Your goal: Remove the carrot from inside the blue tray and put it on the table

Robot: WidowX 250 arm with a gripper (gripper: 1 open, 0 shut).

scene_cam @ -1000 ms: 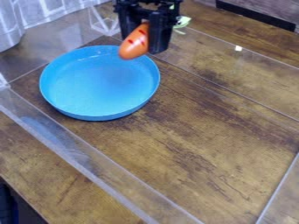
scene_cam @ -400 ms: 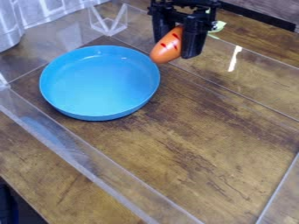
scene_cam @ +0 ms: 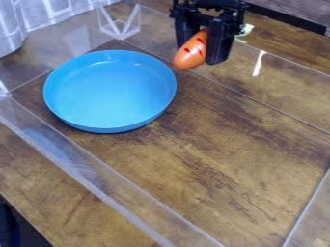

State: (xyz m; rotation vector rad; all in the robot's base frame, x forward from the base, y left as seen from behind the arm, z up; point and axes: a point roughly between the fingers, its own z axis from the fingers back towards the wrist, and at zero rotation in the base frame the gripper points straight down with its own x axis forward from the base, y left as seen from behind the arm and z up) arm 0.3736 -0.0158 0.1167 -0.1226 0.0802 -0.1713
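The orange carrot (scene_cam: 192,49) hangs in the air at the top centre, tilted, just right of the blue tray's far rim. My black gripper (scene_cam: 203,37) is shut on the carrot from above, with dark fingers on both sides of it. The round blue tray (scene_cam: 110,91) lies on the left half of the table with nothing inside it. The dark wood-plank table (scene_cam: 233,145) with its glossy clear covering spreads below and to the right of the carrot.
A clear plastic sheet edge runs diagonally across the front left of the table. Pale objects (scene_cam: 15,24) stand at the back left corner. Light reflections streak the covering near the right of the gripper.
The gripper has carried the carrot to the right, from over the tray's far rim to a spot past the rim above the table. The tray has stayed put.
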